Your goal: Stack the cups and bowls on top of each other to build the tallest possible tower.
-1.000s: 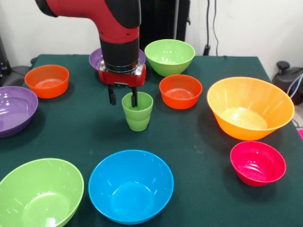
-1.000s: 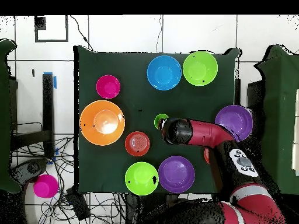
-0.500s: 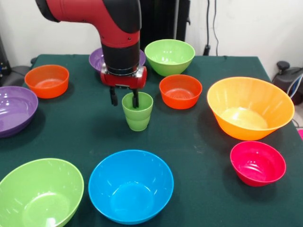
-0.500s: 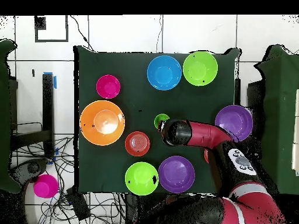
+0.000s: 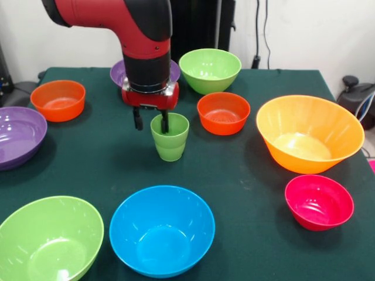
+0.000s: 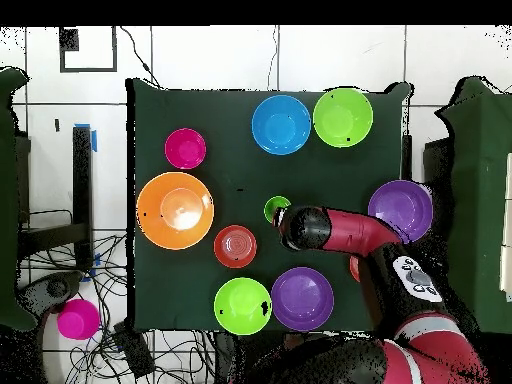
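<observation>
The light-green cup (image 5: 171, 140) stands upright mid-table; from overhead the cup (image 6: 275, 208) peeks out beside the arm. My gripper (image 5: 152, 122) is open astride its left rim, one finger inside and one outside. The bowls stand singly: blue (image 5: 161, 231), lime-green (image 5: 50, 240) at the front left, lime-green (image 5: 210, 70) at the back, purple (image 5: 17, 136), purple (image 5: 120, 73) behind the arm, orange-red (image 5: 58, 100), orange-red (image 5: 223, 112), large orange (image 5: 309, 133), pink-red (image 5: 319, 202). No tower is in view.
The dark green table (image 5: 246, 170) carries everything. From overhead, a pink bowl (image 6: 77, 318) lies on the floor among cables to the left of the table (image 6: 230, 170). The red arm (image 6: 345, 232) covers part of the right side.
The gripper has shifted very slightly left and down at the cup's rim. The cup and bowls stay where they were.
</observation>
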Action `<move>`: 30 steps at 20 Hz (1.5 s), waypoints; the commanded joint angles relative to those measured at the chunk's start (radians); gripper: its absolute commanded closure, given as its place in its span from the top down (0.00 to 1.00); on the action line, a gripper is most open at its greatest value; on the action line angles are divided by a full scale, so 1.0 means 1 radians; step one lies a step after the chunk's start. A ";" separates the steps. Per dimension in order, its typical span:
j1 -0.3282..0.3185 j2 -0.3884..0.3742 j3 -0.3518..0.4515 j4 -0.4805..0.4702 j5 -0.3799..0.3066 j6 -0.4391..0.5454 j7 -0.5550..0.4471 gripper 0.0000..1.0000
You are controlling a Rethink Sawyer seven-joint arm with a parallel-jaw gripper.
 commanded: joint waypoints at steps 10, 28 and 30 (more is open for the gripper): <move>-0.038 -0.074 0.032 0.027 0.030 -0.031 0.104 1.00; -0.007 -0.104 0.027 0.056 0.103 0.012 0.125 1.00; -0.008 -0.118 0.025 0.058 0.104 0.028 0.112 1.00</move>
